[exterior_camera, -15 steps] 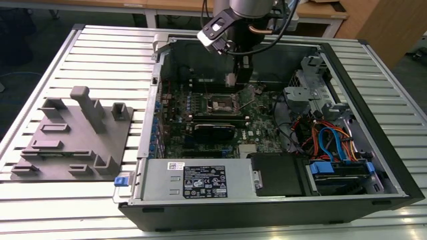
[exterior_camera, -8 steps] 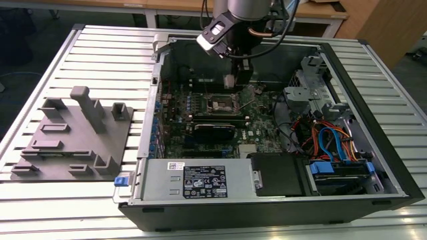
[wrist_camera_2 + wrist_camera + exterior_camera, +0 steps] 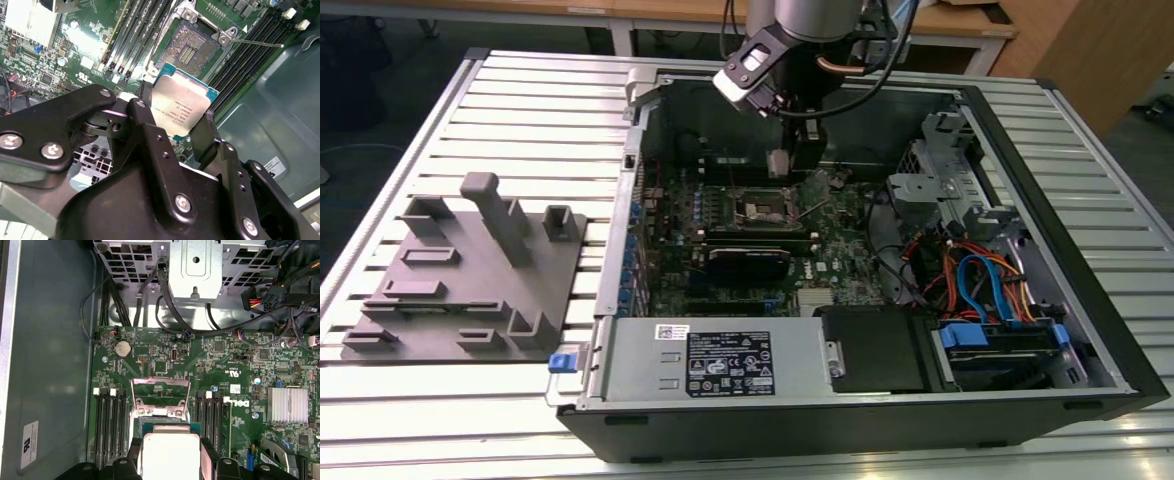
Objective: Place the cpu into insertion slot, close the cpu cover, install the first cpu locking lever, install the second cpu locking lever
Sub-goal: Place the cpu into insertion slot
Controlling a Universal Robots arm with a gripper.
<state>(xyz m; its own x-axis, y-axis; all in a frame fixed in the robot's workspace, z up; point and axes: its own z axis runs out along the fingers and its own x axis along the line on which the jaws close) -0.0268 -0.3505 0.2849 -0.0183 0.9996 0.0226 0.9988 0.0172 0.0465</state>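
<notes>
I read gripper (image 3: 175, 119) clamped on the cpu (image 3: 181, 104) | cpu held off the motherboard (image 3: 55, 60), near the bare insertion slot (image 3: 192, 44), not seated | cpu cover (image 3: 160, 383) tipped up open in the first wrist view

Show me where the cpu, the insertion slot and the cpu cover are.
cpu (image 3: 181, 106): second wrist view, middle of its silver top.
insertion slot (image 3: 192, 46): second wrist view, contact field inside the metal rim.
cpu cover (image 3: 160, 382): first wrist view, one bar of the open silvery frame.

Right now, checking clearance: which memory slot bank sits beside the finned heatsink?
The bank between the socket and heatsink; the other bank borders the grey case wall.
</notes>
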